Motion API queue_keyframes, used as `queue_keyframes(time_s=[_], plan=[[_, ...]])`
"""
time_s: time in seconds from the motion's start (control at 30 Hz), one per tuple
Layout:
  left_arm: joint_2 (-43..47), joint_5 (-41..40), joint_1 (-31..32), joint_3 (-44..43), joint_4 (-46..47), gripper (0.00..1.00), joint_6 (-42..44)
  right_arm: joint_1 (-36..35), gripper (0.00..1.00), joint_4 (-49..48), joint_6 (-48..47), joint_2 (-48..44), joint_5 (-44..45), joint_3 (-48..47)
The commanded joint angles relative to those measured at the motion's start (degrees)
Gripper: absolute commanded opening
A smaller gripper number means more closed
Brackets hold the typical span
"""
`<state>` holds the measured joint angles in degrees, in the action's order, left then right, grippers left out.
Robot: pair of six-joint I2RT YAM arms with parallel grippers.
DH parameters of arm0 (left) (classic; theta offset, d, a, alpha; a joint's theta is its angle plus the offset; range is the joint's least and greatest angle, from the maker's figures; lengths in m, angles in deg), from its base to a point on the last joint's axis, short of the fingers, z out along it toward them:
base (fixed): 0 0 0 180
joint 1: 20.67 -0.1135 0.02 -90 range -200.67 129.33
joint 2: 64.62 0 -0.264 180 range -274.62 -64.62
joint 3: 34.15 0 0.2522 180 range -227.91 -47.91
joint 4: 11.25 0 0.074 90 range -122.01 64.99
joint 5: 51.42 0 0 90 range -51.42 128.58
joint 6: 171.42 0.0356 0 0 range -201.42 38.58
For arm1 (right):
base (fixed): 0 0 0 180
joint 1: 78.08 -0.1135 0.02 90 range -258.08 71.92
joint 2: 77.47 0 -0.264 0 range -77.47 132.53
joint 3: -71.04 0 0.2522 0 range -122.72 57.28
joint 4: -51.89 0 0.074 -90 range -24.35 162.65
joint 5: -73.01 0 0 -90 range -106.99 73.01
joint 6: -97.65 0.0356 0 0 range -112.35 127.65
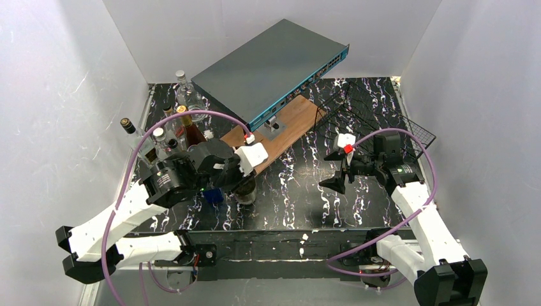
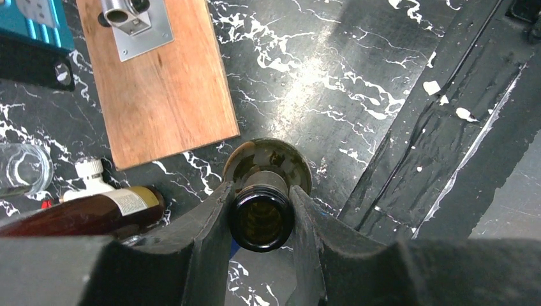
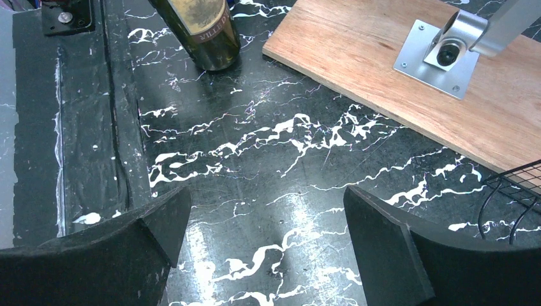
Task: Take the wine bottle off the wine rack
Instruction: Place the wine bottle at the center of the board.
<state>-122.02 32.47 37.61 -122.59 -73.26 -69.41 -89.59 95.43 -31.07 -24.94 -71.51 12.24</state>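
The wine bottle (image 1: 246, 189) is dark green with an open mouth and stands upright on the black marbled table, left of centre. My left gripper (image 1: 237, 171) is shut on its neck from above; in the left wrist view the fingers (image 2: 204, 223) press both sides of the bottle's neck (image 2: 262, 217). The bottle's base and gold label show in the right wrist view (image 3: 207, 29). The black wire wine rack (image 1: 383, 118) sits at the back right with no bottle visible in it; its edge shows in the right wrist view (image 3: 513, 191). My right gripper (image 1: 337, 177) is open and empty above the table (image 3: 265, 204).
A brown wooden board (image 1: 290, 127) carries the grey network switch (image 1: 271, 64) at the back centre. Several bottles (image 1: 175, 121) stand at the back left. A brown bottle (image 2: 83, 213) and a clear glass one (image 2: 22, 169) are beside my left gripper. White walls enclose the table.
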Motion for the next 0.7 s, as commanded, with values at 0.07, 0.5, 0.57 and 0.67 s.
queue_keyframes(time_s=[0.07, 0.5, 0.57, 0.67], plan=[[2.17, -3.95, -2.25, -3.24, 0.32, 0.00, -3.42, 0.43, 0.98, -1.57, 0.75, -0.67, -0.85, 0.83], [2.93, -1.33, -9.90, -0.66, 2.54, 0.19, -4.88, 0.56, 0.98, -1.57, 0.65, -0.83, -0.94, 1.44], [2.81, -2.14, -10.02, -0.36, 2.63, 0.24, -5.00, 0.59, 0.99, -1.57, 0.61, -0.78, -0.94, 1.44], [2.96, -2.78, -10.27, -0.07, 2.72, 0.28, -5.01, 0.58, 0.98, -1.57, 0.56, -0.71, -0.94, 1.55]])
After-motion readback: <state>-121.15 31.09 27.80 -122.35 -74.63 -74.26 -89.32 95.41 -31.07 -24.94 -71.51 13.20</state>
